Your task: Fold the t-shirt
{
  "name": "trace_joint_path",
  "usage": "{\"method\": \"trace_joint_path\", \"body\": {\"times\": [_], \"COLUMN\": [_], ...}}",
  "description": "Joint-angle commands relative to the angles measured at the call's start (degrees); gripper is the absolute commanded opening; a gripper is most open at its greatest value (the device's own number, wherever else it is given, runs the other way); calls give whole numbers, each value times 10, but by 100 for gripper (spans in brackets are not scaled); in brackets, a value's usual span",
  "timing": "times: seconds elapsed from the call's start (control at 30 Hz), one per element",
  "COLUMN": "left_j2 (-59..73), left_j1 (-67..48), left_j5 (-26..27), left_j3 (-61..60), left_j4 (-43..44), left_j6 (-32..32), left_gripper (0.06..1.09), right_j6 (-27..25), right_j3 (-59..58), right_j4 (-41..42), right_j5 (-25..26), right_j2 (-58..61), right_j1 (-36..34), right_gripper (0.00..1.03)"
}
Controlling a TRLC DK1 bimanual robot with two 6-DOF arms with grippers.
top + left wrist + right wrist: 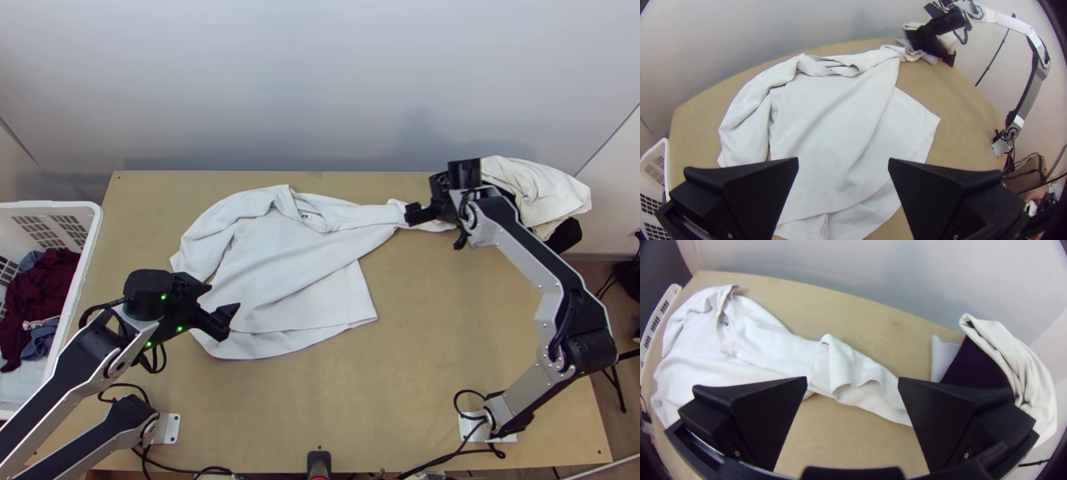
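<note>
T-shirt (288,272) lies spread, rumpled; we judge all folding remains. Left end effector (843,160), right end effector (852,378): open, empty.

White shirt (280,264), maroon cloth (50,284), light wooden table (432,344)

Matt cloth shirt (280,272), smooth wood tbl (424,344).

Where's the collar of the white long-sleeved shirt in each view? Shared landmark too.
Top view: collar just above centre, on the shirt's wall-side edge.
Left wrist view: same edge, between the sleeves.
Right wrist view: same edge, tag visible inside.
Landmark: cream cloth beyond the outstretched sleeve.
</note>
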Motion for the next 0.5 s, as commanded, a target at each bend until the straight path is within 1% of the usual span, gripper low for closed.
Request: {"method": "trace_joint_path", "body": {"times": [0.0,0.13,0.23,0.47], "left_j2": [-11,-14,-14,-17], "left_j1": [17,17,21,28], "left_j5": [0,0,0,0], "left_j3": [-15,-20,-20,-21], "left_j4": [1,11,12,14], "left_j6": [3,3,3,4], "left_gripper": [104,104,104,104], "right_j6": [-43,-41,-41,-46], "right_j3": [-15,-7,12,35], "right_j4": [5,-3,-44,-45], "right_j5": [0,-4,-19,-19], "right_j2": [19,39,56,89], "right_j1": [25,27,27,9], "right_gripper": [93,93,93,93]}}
